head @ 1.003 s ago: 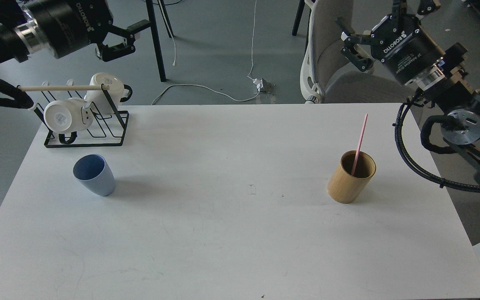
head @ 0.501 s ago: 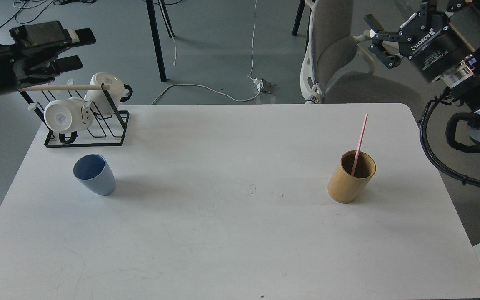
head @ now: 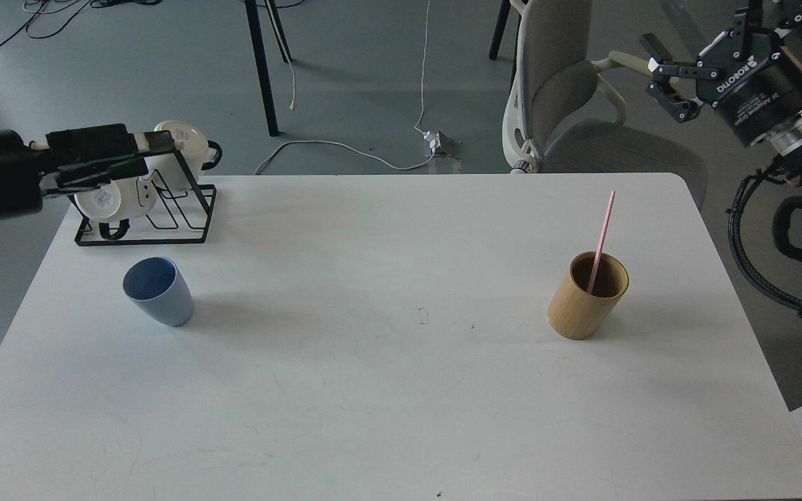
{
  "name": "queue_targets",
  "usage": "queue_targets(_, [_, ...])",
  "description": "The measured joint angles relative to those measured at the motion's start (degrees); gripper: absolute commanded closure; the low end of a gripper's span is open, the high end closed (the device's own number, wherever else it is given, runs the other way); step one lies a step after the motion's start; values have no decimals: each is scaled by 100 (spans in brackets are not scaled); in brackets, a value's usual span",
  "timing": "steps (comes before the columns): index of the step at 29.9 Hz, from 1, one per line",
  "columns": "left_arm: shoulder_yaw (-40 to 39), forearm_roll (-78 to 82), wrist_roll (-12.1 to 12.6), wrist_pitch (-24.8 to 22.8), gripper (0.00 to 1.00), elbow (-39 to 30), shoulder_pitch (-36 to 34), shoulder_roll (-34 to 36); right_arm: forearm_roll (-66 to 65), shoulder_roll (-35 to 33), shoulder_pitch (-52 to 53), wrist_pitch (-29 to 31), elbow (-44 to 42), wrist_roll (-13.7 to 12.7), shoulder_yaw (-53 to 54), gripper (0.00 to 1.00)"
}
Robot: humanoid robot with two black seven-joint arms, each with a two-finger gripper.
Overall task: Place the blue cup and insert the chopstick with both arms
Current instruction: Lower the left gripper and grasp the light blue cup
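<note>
The blue cup [head: 157, 291] stands upright on the white table [head: 387, 390] at the left, mouth up and empty. A bamboo holder [head: 587, 296] stands at the right with one pink chopstick [head: 602, 236] leaning in it. My left gripper [head: 161, 154] hangs over the mug rack, behind and above the blue cup and apart from it. Seen from the side, its fingers stand apart with nothing in them. My right gripper [head: 667, 78] is open and empty, high beyond the table's far right corner, well away from the holder.
A black wire rack [head: 164, 233] with white mugs [head: 105, 198] stands at the table's far left corner, partly hidden by my left gripper. A grey chair [head: 568, 104] stands behind the far edge. Cables lie on the floor.
My left arm has swung down and right, from above the rack to right in front of it. My right gripper has drawn back and to the right. Cup, holder and chopstick have not moved.
</note>
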Motion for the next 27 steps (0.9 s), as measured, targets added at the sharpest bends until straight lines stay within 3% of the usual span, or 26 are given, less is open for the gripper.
queue_targets(7, [419,1351,-16,221,2,635,233,-301,-5,2,-86,0,-6,0,-9,1])
queue_targets(27, [469,1924,-15,546,10,3108,733,-1869,-5,-48,-299,0,-7,0,-11,1])
